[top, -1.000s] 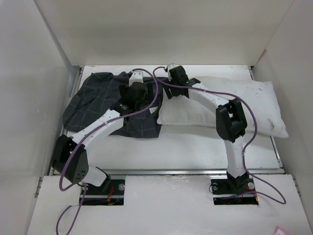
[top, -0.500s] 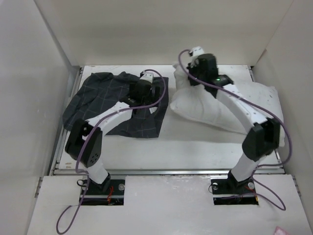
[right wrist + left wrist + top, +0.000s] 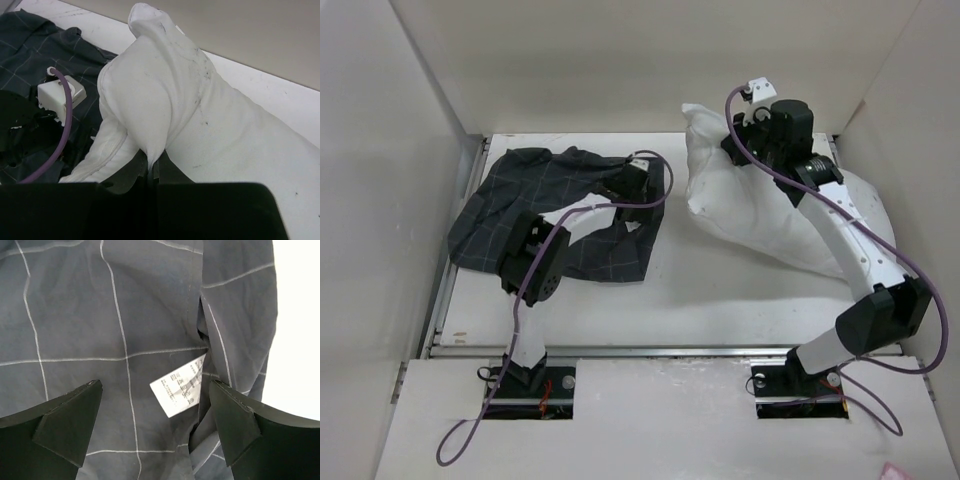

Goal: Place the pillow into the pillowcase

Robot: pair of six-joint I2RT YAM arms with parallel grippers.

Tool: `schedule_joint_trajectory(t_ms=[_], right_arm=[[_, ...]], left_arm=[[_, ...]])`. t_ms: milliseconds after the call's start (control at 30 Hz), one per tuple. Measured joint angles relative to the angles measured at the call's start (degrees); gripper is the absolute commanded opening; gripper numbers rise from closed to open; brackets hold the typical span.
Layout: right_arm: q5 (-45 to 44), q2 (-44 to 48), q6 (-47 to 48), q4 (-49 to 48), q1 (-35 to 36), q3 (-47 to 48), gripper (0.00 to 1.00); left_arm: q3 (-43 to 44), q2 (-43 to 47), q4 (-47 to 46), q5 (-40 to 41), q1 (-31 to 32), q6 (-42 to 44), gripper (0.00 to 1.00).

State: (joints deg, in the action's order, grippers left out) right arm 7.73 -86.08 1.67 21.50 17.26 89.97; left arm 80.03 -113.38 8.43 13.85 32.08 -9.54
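The off-white pillow (image 3: 760, 215) lies on the right of the table, its left end lifted off the surface. My right gripper (image 3: 740, 150) is shut on a pinch of the pillow's fabric (image 3: 152, 160) at that raised end. The dark grid-patterned pillowcase (image 3: 535, 205) lies crumpled and flat on the left. My left gripper (image 3: 155, 415) hovers open just over the pillowcase (image 3: 100, 330), its fingers (image 3: 70, 420) either side of a white care label (image 3: 182, 387) near a fabric edge. Nothing is between the fingers.
White walls close in the table on the left, back and right. The table's bare white surface (image 3: 720, 300) stretches in front of both fabrics. My left wrist and its purple cable (image 3: 57, 115) sit beside the raised pillow end.
My right gripper closed on the pillow's left end and lifted it up and to the right. My left arm reached further right across the pillowcase, and its jaws narrowed slightly.
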Motion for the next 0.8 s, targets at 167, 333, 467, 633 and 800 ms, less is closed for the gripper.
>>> schedule_joint_trajectory(t_ms=[167, 333, 467, 633, 800], right_arm=[[0.4, -0.1, 0.0, -0.1, 0.0, -0.5, 0.0], [0.7, 0.1, 0.0, -0.1, 0.0, -1.0, 0.0], [0.6, 0.9, 0.0, -0.2, 0.0, -1.4, 0.0], [0.7, 3.5, 0.0, -0.6, 0.0, -3.7, 0.0], [0.7, 5.9, 0.0, -1.0, 0.0, -5.7, 0.0]], left_arm=[[-0.5, -0.3, 1.2, -0.1, -0.1, -1.1, 0.6], [-0.5, -1.8, 3.1, 1.7, -0.3, -2.4, 0.45], [-0.5, -2.6, 3.5, 1.8, -0.7, -3.0, 0.18], [-0.5, -2.6, 3.4, 2.0, -1.0, -2.9, 0.0], [-0.5, -2.2, 2.4, 1.2, -1.0, -1.9, 0.13]])
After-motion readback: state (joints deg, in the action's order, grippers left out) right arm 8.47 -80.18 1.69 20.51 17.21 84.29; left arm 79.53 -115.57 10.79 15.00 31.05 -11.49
